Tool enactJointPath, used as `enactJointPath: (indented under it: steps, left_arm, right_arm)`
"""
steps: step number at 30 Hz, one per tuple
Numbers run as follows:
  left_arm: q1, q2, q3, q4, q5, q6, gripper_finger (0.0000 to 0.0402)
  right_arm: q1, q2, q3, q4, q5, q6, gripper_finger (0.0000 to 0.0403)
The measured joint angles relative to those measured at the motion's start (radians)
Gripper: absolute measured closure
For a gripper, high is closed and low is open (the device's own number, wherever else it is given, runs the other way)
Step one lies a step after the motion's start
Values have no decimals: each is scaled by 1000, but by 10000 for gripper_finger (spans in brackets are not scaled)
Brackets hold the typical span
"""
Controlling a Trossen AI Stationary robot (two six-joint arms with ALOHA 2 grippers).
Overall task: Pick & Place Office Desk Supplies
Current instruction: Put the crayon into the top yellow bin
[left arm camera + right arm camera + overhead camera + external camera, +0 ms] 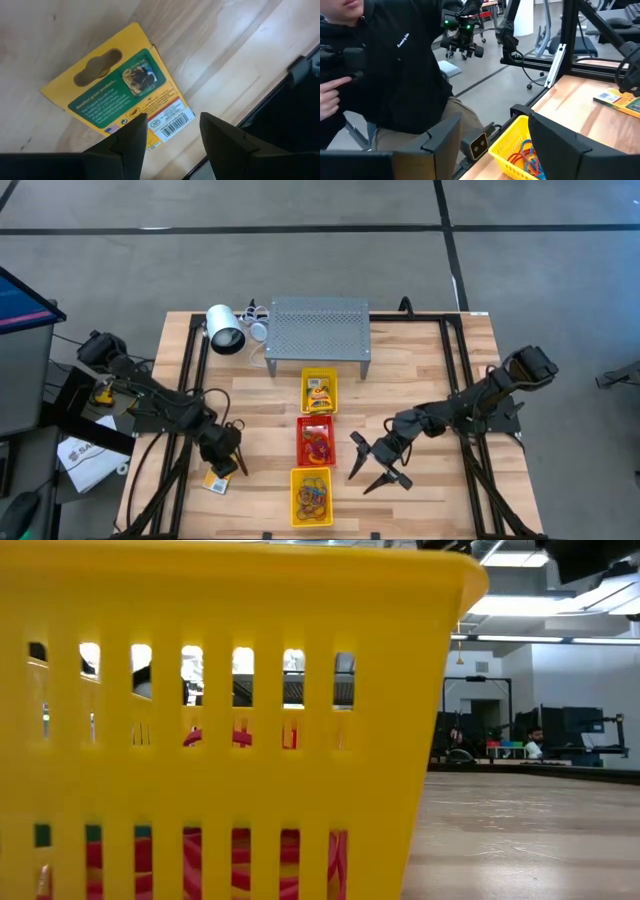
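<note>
- Left tool (pixel 170 135) hovers over a yellow card packet (pixel 120 97) lying flat on the bench (pixel 220 45), fingers apart, holding nothing.
- Right tool (pixel 375 465) waits beside the trays, fingers apart.

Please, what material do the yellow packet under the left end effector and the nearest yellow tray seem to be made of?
The yellow packet looks like printed cardboard with a slightly glossy finish: flat, with a punched hang hole and a barcode. The nearest yellow tray looks like moulded plastic, smooth and slightly shiny, with evenly slotted walls.
</note>
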Motion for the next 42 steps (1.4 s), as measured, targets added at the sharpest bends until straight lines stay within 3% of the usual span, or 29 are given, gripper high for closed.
enactJointPath:
  steps: [13,26,42]
  left_arm:
    - [-99,6,0,1,-65,-138,223]
    - [-108,163,2,134,-29,-130,223]
    - [90,178,0,264,-108,117,223]
  right_arm:
    - [123,0,0,5,146,27,180]
    - [157,0,0,6,194,27,180]
    - [155,0,0,7,194,27,180]
